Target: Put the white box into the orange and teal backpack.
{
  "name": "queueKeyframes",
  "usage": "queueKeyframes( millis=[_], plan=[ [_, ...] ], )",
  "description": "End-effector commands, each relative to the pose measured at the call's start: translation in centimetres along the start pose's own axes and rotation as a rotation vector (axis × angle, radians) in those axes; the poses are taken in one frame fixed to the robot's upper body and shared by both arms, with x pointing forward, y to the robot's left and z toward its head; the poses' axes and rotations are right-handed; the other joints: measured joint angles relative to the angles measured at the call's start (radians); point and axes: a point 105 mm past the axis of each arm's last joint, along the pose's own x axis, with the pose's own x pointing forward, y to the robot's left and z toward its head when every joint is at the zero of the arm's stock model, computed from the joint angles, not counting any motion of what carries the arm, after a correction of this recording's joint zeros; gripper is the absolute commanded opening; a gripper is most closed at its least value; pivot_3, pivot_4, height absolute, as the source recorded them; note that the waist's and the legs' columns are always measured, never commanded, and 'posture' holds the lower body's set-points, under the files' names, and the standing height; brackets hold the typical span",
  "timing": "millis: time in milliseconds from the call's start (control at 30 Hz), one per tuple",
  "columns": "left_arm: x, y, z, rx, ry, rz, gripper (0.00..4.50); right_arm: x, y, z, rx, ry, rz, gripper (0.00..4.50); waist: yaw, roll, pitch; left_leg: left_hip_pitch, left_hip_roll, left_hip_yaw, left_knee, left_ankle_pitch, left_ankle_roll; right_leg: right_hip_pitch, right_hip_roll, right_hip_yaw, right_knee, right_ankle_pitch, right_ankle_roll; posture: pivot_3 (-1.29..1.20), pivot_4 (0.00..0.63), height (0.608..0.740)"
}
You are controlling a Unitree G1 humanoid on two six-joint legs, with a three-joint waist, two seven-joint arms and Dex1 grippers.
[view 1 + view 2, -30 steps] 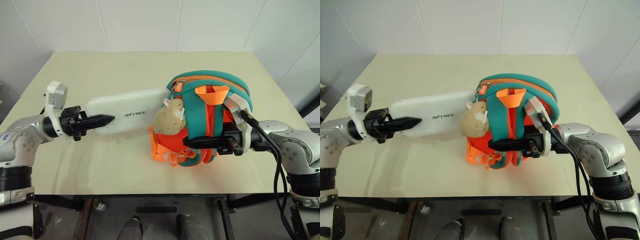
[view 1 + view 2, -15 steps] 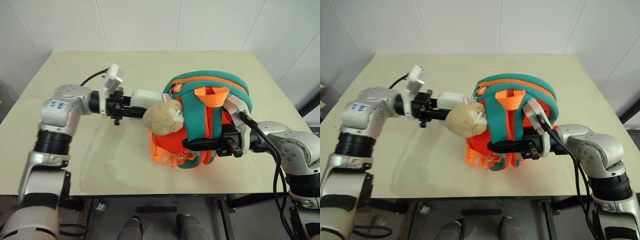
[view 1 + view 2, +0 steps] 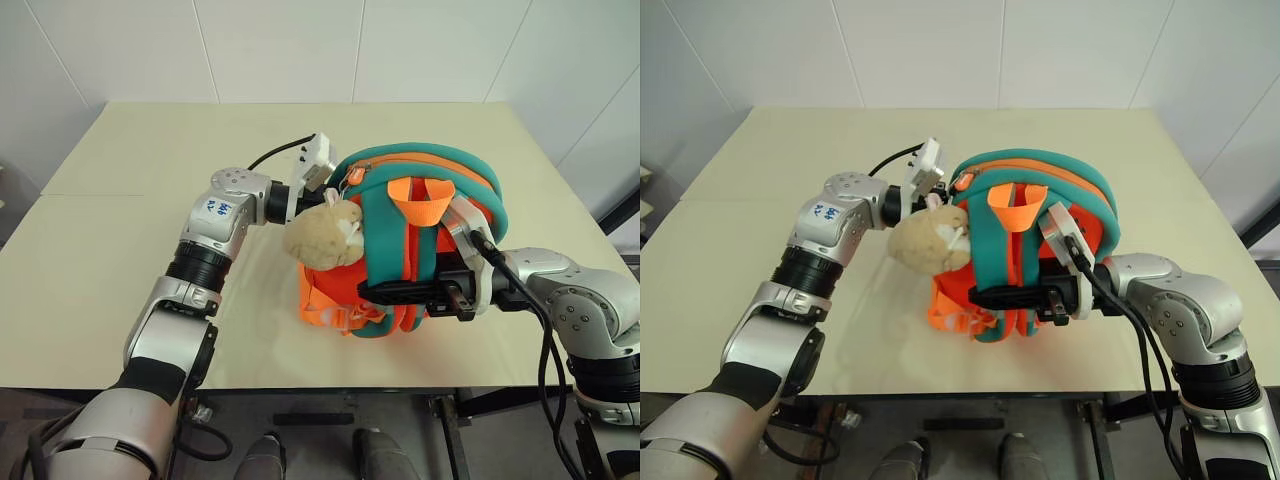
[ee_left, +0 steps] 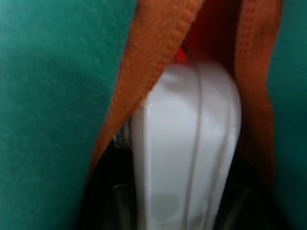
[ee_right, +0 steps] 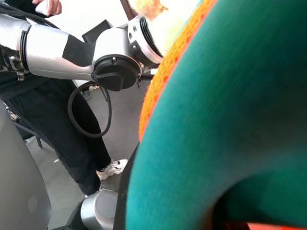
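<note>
Your left gripper's (image 4: 175,211) dark fingers (image 4: 122,201) flank the box's (image 4: 187,143) tail; whether they pinch it or have let go, you cannot tell. The box is nosed into the backpack (image 3: 430,245) through the orange-edged opening on its left side, so from overhead the bag hides it. Your right gripper (image 3: 385,292) is clamped on a teal strap on the bag's near side, likely to steady the bag against the push. The plush animal (image 3: 322,236) at the mouth covers your left fingertips. The table (image 3: 150,150) lies underneath.
</note>
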Motion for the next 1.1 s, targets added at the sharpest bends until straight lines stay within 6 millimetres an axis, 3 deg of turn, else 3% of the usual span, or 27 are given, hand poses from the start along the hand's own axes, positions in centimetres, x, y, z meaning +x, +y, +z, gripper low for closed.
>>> queueKeyframes(
  millis=[33, 133, 300, 533, 867, 1100],
  plan=[
    [-2.1, -0.3, 1.3, 0.046, -0.022, 0.011, 3.07, -0.2, 0.6, 0.8, -0.041, -0.025, -0.001, 0.0, -0.001, 0.0, 0.0, 0.0, 0.0, 0.0, 0.0, 0.0, 0.0, 0.0, 0.0, 0.0, 0.0, 0.0, 0.0, 0.0, 0.15, 0.74],
    [-4.1, -0.5, 1.5, 0.067, -0.011, 0.007, 3.98, -0.4, 0.3, 0.7, -0.04, -0.028, -0.013, 0.0, 0.0, 0.0, 0.0, 0.001, 0.0, 0.0, 0.0, 0.0, 0.0, 0.0, 0.0, 0.0, 0.001, 0.0, 0.0, 0.0, 0.15, 0.74],
    [-7.3, -0.6, 1.4, 0.112, 0.049, 0.03, 3.98, -0.5, -0.1, 0.6, -0.038, -0.027, -0.031, 0.0, 0.002, 0.0, 0.0, 0.001, 0.0, 0.0, 0.001, 0.0, 0.0, 0.0, 0.0, 0.0, 0.001, 0.0, 0.0, 0.0, 0.15, 0.74],
    [-10.9, -3.1, 0.8, 0.121, 0.091, -0.003, 3.98, -0.9, -0.5, 0.1, -0.03, -0.02, -0.051, 0.0, -0.001, 0.0, 0.0, 0.001, 0.0, 0.0, 0.0, 0.0, 0.0, 0.0, 0.0, 0.0, 0.001, 0.0, -0.001, 0.0, 0.15, 0.74],
    [-8.0, -7.0, 3.3, 0.113, -0.074, -0.061, 3.98, -1.0, -1.4, -0.4, -0.018, -0.014, -0.06, 0.0, 0.003, 0.0, 0.0, 0.001, 0.0, -0.001, 0.003, 0.0, 0.0, 0.003, 0.0, 0.0, 0.002, 0.0, 0.0, 0.0, 0.15, 0.74],
    [-5.7, -6.7, 2.7, 0.138, -0.1, -0.02, 3.98, -0.8, -1.7, -0.3, -0.019, -0.013, -0.05, 0.0, 0.003, 0.0, 0.0, 0.003, 0.0, -0.001, 0.005, 0.0, 0.0, 0.004, 0.0, 0.0, 0.002, 0.0, -0.001, 0.0, 0.15, 0.74]
  ],
)
